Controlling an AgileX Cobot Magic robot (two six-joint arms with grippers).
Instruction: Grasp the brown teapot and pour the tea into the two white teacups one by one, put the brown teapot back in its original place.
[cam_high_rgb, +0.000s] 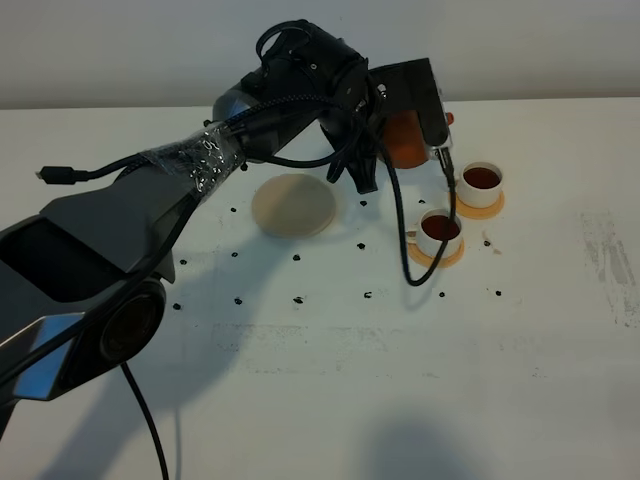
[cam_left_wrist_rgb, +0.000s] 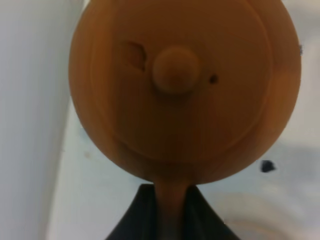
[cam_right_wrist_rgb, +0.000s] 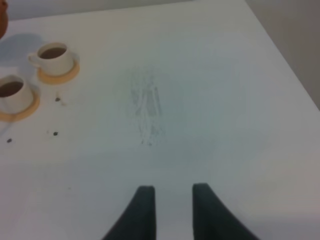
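My left gripper (cam_high_rgb: 432, 135) is shut on the loop handle of the brown teapot (cam_high_rgb: 404, 140), holding it above the table behind the cups. In the left wrist view the teapot (cam_left_wrist_rgb: 180, 85) fills the frame, lid knob facing the camera, with the handle pinched between the fingers (cam_left_wrist_rgb: 137, 215). The two white teacups (cam_high_rgb: 481, 180) (cam_high_rgb: 439, 230) stand on orange coasters, both holding dark tea. To their left the cream saucer (cam_high_rgb: 293, 204) lies bare. My right gripper (cam_right_wrist_rgb: 170, 200) hovers over bare table with a narrow gap and nothing between its fingers. The cups (cam_right_wrist_rgb: 54, 56) (cam_right_wrist_rgb: 12, 92) lie far from it.
A black cable (cam_high_rgb: 404, 235) hangs from the left arm down beside the nearer cup. Small dark specks (cam_high_rgb: 298, 298) dot the white table around the saucer and cups. A grey scuff mark (cam_high_rgb: 608, 255) lies at the right. The right arm is out of the exterior high view.
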